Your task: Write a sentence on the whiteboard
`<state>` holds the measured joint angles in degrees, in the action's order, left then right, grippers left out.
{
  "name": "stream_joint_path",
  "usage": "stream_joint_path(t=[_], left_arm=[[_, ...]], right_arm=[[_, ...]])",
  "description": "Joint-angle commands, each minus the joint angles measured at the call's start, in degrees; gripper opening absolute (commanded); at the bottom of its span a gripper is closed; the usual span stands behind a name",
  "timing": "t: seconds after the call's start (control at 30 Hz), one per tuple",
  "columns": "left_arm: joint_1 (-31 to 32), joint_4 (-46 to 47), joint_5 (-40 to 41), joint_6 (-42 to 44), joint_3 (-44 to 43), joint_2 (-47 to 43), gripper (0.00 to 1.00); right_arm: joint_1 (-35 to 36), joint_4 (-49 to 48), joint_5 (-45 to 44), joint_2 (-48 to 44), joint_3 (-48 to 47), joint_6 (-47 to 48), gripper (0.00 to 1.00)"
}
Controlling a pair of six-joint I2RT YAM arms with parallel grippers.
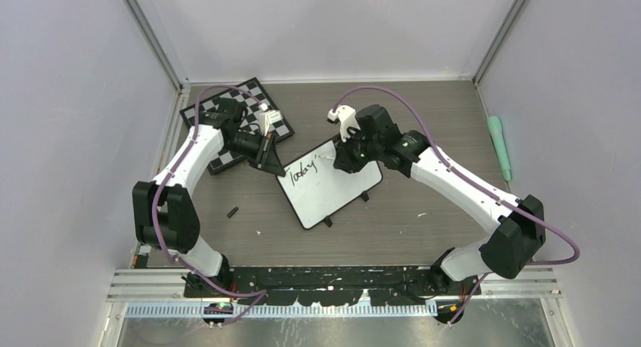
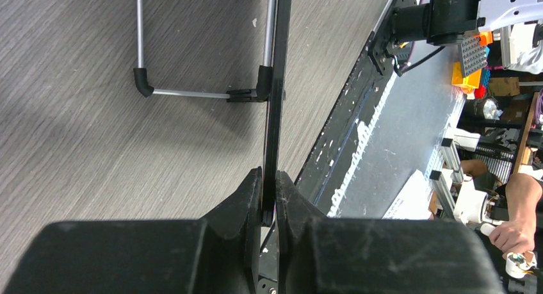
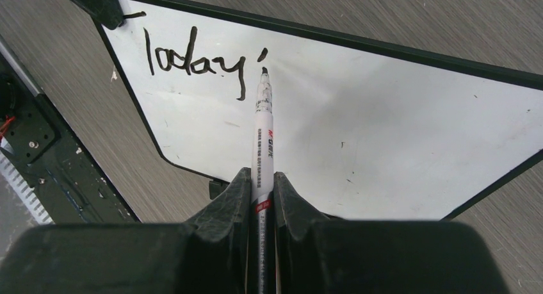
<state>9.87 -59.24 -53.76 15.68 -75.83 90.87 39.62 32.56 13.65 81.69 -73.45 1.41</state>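
Top view: small white rectangular whiteboard (image 1: 332,187) with a thin black frame lies skewed at mid-table on the grey wood-grain table (image 1: 423,226), between both arms. Black handwritten sentence (image 1: 304,169) reads only "Today'" so far, near the board's upper-left corner. Left gripper (image 1: 269,159) sits at that corner, touching the frame. Right gripper (image 1: 342,156) hangs over the board's upper edge, grip not readable from here. Black-and-white checkered chessboard (image 1: 227,105) lies behind the left arm. Slim green pen-shaped object (image 1: 499,147) lies well apart at the right wall. Small black bit (image 1: 233,210) lies left of the board.

Left wrist: left gripper (image 2: 269,207) is clamped tight on the whiteboard (image 2: 276,82) frame, seen edge-on. Silver wire leg with black tips (image 2: 192,93) sticks out from the frame over the table.

Right wrist: right gripper (image 3: 262,195) is closed around a white marker with black tip (image 3: 264,124), pointing away from the camera. Tip is over the whiteboard (image 3: 397,127), just beside the apostrophe ending the sentence (image 3: 192,62); contact with the surface can't be told. Rest of the board is blank, a few specks.
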Motion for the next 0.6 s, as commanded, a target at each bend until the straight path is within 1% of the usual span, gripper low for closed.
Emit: stream_joint_path(t=[0.0, 0.3, 0.57], left_arm=[[0.3, -3.1, 1.5, 0.3, -1.4, 0.2, 0.00], [0.3, -3.0, 1.5, 0.5, -1.3, 0.4, 0.00], [0.3, -3.2, 1.6, 0.7, -1.4, 0.4, 0.00]], right_arm=[[-0.2, -1.4, -2.4, 0.4, -1.0, 0.1, 0.00], [-0.2, -1.6, -2.5, 1.9, -1.7, 0.0, 0.00], [-0.2, -1.6, -0.5, 2.8, -2.5, -0.1, 0.00]])
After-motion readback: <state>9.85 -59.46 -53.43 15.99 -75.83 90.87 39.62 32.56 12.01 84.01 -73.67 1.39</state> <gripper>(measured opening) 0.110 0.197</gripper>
